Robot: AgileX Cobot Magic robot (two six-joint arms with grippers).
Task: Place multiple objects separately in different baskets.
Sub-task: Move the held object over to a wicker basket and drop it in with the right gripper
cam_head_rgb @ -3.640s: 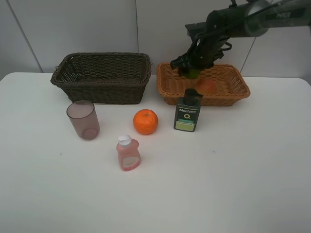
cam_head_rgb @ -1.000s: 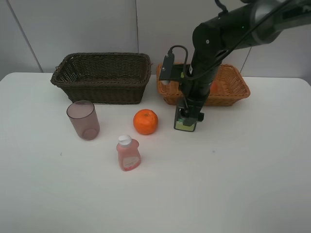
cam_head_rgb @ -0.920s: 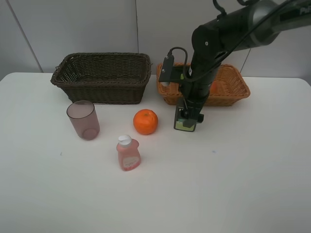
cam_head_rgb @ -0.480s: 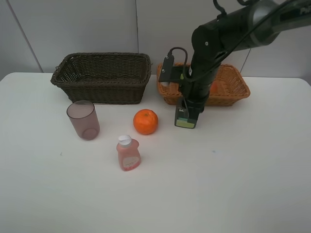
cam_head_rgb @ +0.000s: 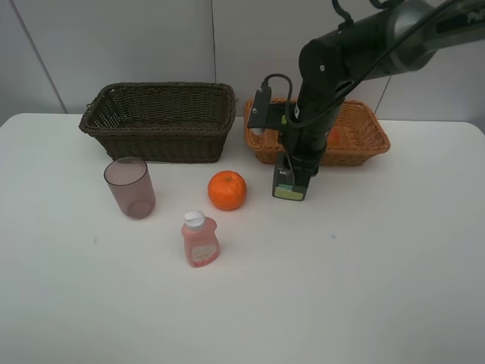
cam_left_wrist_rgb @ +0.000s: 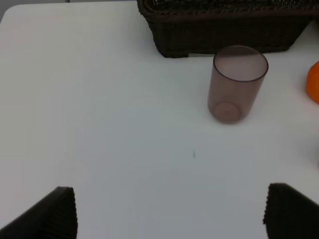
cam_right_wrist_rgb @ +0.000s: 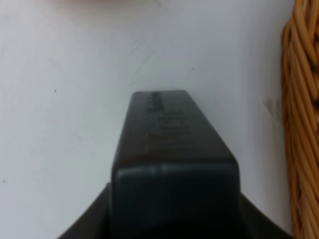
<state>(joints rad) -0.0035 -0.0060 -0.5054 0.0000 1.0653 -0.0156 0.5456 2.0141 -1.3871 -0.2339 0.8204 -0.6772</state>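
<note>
Just to the right of the orange [cam_head_rgb: 227, 189], the landmark for this figure, the dark green pump bottle [cam_head_rgb: 289, 189] stands upright with the right gripper [cam_head_rgb: 292, 168] clamped on its top from above. The right wrist view shows the bottle's dark cap filling the space between the jaws; whether the base rests on the white table [cam_head_rgb: 341, 288] or hangs just clear of it cannot be told. Behind and to the right of the orange, past the bottle, lies the shallow orange-tan basket [cam_head_rgb: 350, 155], with a red-yellow fruit [cam_head_rgb: 332, 137] partly visible inside it behind the arm. Behind and to the left of the orange sits the deeper dark brown basket [cam_head_rgb: 159, 144]; the two baskets are side by side and just apart. Left of the orange, well apart from it, the translucent mauve cup [cam_head_rgb: 130, 187] stands upright, mouth up, just in front of the dark brown basket. In front of the orange and slightly to its left stands the pink white-capped bottle [cam_head_rgb: 199, 240], upright. The left gripper [cam_left_wrist_rgb: 169, 191], seen only in the left wrist view, has its jaws spread wide over the table, farther from the orange than the cup is
</note>
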